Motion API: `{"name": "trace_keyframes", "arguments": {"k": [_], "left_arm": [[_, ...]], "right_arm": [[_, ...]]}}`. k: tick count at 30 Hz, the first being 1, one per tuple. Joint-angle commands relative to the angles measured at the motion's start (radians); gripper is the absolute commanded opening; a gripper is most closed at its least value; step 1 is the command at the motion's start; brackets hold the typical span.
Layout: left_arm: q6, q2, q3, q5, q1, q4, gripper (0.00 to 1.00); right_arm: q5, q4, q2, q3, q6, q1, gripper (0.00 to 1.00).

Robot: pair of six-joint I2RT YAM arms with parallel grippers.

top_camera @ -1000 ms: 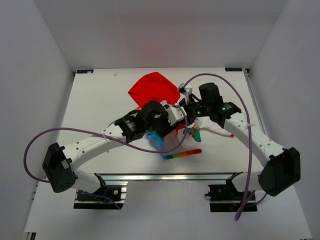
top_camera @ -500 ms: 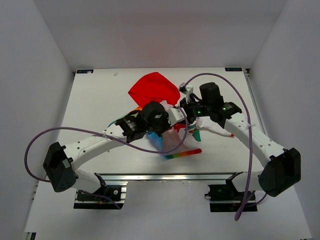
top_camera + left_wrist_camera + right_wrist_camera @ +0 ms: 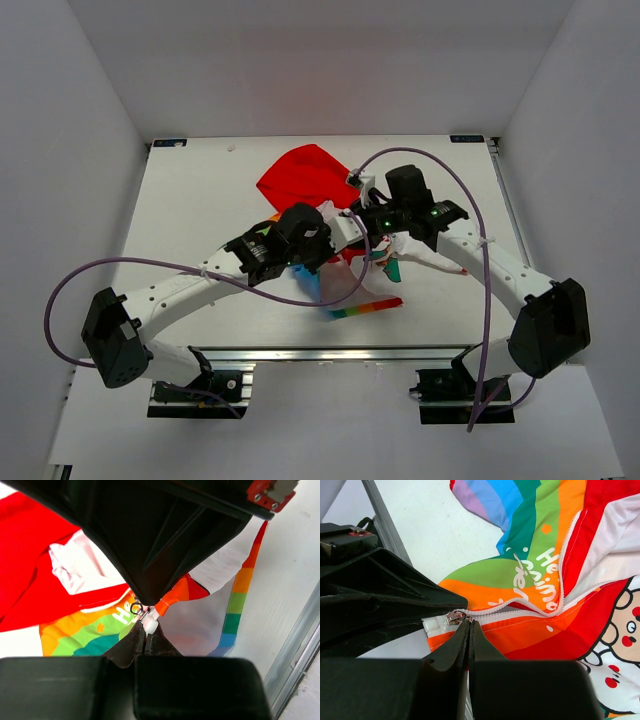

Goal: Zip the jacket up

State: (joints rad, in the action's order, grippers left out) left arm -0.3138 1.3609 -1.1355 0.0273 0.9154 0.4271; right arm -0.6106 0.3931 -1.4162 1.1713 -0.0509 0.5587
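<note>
**Top external view: both tools meet at the foot of the zipper**

I see the jacket [image 3: 352, 282] lying near the middle of the tabletop [image 3: 200, 190], mostly under my two wrists. Its red hood [image 3: 303, 175] spreads toward the far side. One rainbow hem [image 3: 365, 309] strip lies flat on the near side, pointing right.

On the right wrist camera the front is rumpled, with orange, green and blue stripes carrying white lettering and a cartoon face at the lower right. The white zipper teeth [image 3: 563, 565] run as two separate lines from the slider toward the right. They then head different ways, one track climbing along the rainbow panel and the other going off along the red panel, so the front is open all the way from the slider.

The small metal zipper pull [image 3: 454, 616] sits at the very bottom of the track. The right tool [image 3: 469, 625] has its fingers pressed together on it, pinching it at the tips.

Just beside the pull is a white end piece [image 3: 150, 625] of the zipper. The left tool [image 3: 145, 632] is closed on this piece, with its fingertips touching around it. On the left wrist camera the right tool comes down from above, and its tip almost touches my left fingers.

Both arms reach in from the near edge, their purple cables looping over them.
</note>
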Motion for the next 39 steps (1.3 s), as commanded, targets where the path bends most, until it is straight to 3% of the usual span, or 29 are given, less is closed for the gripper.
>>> {"name": "trace_keyframes", "arguments": {"k": [1,13,16,18,19,23,26,28,32,33,34,39], "left_arm": [[0.012,-0.105,-0.018,0.082,0.020,-0.048,0.00],[0.019,-0.054,-0.021,0.042,0.020,-0.045,0.00],[0.024,-0.045,-0.023,0.026,0.020,-0.054,0.17],[0.019,-0.045,-0.023,0.029,0.022,-0.056,0.22],[0.019,-0.045,-0.021,0.029,0.020,-0.060,0.30],[0.018,-0.045,-0.026,0.029,0.020,-0.064,0.39],[0.016,-0.045,-0.026,0.020,0.022,-0.059,0.40],[0.016,-0.043,-0.029,0.017,0.020,-0.054,0.29],[0.021,-0.048,-0.033,0.002,0.020,-0.031,0.23],[0.022,-0.049,-0.035,0.002,0.020,-0.025,0.17],[0.021,-0.051,-0.035,0.003,0.020,-0.019,0.00],[0.025,-0.072,-0.035,0.040,0.020,-0.013,0.00]], "right_arm": [[0.250,-0.013,-0.044,0.016,0.029,-0.022,0.00],[0.003,-0.036,0.069,-0.051,0.103,-0.022,0.00],[-0.086,-0.040,0.094,-0.059,0.112,-0.020,0.00],[-0.129,-0.042,0.100,-0.062,0.120,-0.022,0.00],[-0.158,-0.043,0.105,-0.064,0.121,-0.020,0.00],[-0.218,-0.048,0.108,-0.071,0.134,-0.020,0.00],[-0.229,-0.056,0.112,-0.073,0.129,-0.020,0.00],[-0.225,-0.057,0.115,-0.071,0.125,-0.020,0.00],[-0.187,-0.054,0.111,-0.065,0.117,-0.020,0.00],[-0.181,-0.053,0.109,-0.064,0.114,-0.020,0.00],[-0.175,-0.053,0.106,-0.062,0.112,-0.020,0.00],[-0.033,-0.046,0.085,-0.045,0.079,-0.020,0.00]]}}
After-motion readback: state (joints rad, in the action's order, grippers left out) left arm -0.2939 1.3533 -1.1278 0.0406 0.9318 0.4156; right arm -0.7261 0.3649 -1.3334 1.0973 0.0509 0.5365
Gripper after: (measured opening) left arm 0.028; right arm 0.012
